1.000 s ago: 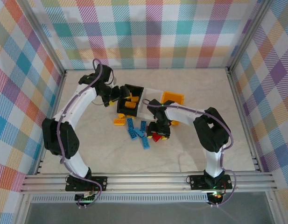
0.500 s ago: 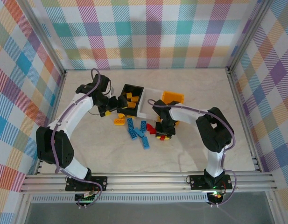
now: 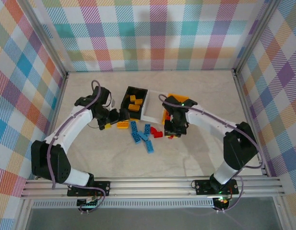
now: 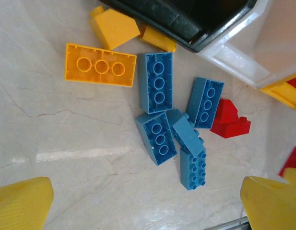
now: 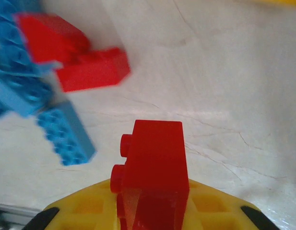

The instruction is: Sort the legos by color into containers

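Counting five blue legos (image 4: 156,81) loose, one red lego (image 5: 155,153) in right hand (image 5: 152,206).

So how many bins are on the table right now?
3. The black bin sits furthest left, the white bin is right beside it, and the yellow-orange bin is on the white one's other side, largely covered by the right arm.
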